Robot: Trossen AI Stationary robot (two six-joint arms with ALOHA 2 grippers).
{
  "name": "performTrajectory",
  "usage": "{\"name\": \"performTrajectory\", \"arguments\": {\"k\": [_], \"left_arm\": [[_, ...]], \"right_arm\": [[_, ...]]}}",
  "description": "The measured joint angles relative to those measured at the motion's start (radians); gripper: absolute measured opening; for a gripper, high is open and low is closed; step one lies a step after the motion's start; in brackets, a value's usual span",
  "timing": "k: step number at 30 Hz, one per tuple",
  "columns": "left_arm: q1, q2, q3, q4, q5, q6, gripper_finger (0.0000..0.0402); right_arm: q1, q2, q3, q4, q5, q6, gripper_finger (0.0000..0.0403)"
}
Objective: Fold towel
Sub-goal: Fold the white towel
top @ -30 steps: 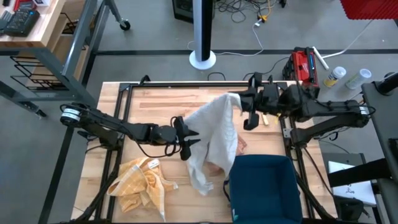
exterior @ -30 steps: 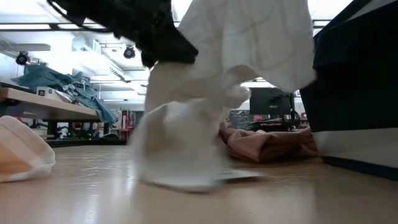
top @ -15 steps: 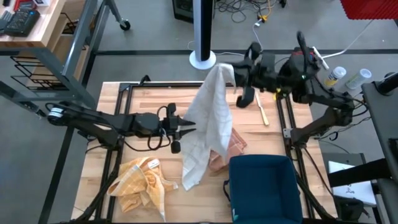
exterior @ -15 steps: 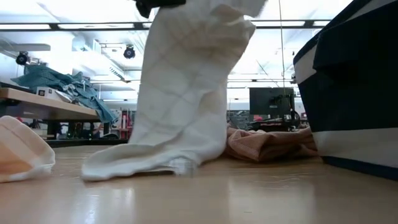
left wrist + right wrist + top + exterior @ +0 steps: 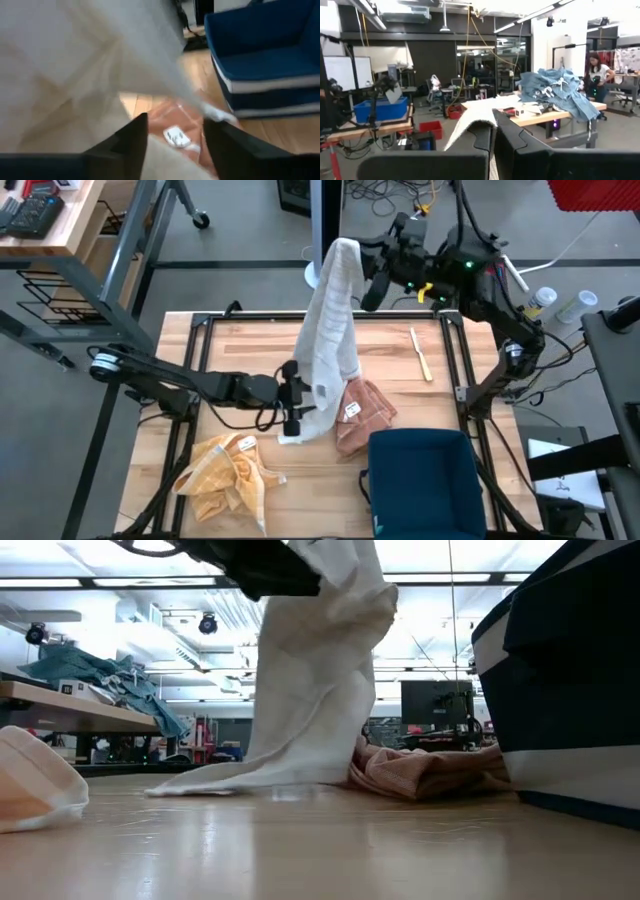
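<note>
Two hands on one cloth: right hand [image 5: 372, 268] is raised high past the far edge of the counter [image 5: 240, 345], clenched on the top corner of the white towel [image 5: 330, 330], which drapes over its fingers in the right wrist view. Left hand [image 5: 297, 408] is held well above the counter's middle, beside the hanging towel, above its lower end; its fingers [image 5: 131, 136] stand apart with cloth between and ahead of them, not pinched as far as I can see, so I read it as released. Towel hangs as a long narrow column from the right hand down to the wood, its bottom end trailing flat on the counter, just beside and partly over a crumpled pink cloth [image 5: 362, 412]. Yellow checked cloth [image 5: 225, 472] lies bunched near the front left; dark blue bin [image 5: 425, 480] at front right. Judgement: towel is light, limp, and will sag and twist wherever unsupported. Best hold is a second corner along the free lower hem, so the two hands can spread it flat before folding.
</note>
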Motion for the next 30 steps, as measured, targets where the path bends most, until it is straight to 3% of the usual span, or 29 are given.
{"name": "performTrajectory", "arguments": {"k": [5, 10, 16, 23, 26, 30], "left_arm": [[0.000, 0.023, 0.003, 0.020, -0.072, -0.012, 0.0268], [-0.002, 0.008, 0.005, 0.016, -0.083, -0.035, 0.0307], [-0.004, -0.030, 0.006, -0.176, -0.046, -0.138, 0.0301], [-0.004, -0.039, 0.006, -0.194, 0.029, -0.176, 0.0291], [0.002, -0.039, 0.006, -0.191, -0.025, -0.174, 0.0292], [0.010, -0.039, 0.006, -0.147, -0.186, -0.149, 0.0289]], "right_arm": [[-0.002, 0.027, 0.022, -0.037, 0.000, -0.017, 0.0000], [-0.005, 0.030, 0.021, -0.045, 0.019, -0.055, 0.0000], [-0.006, 0.025, 0.020, -0.138, 0.123, -0.137, 0.0000], [-0.006, 0.024, 0.020, -0.154, 0.135, -0.147, 0.0000], [-0.006, 0.024, 0.020, -0.154, 0.135, -0.144, 0.0000], [-0.005, 0.024, 0.020, -0.156, 0.134, -0.134, 0.0000]]}}
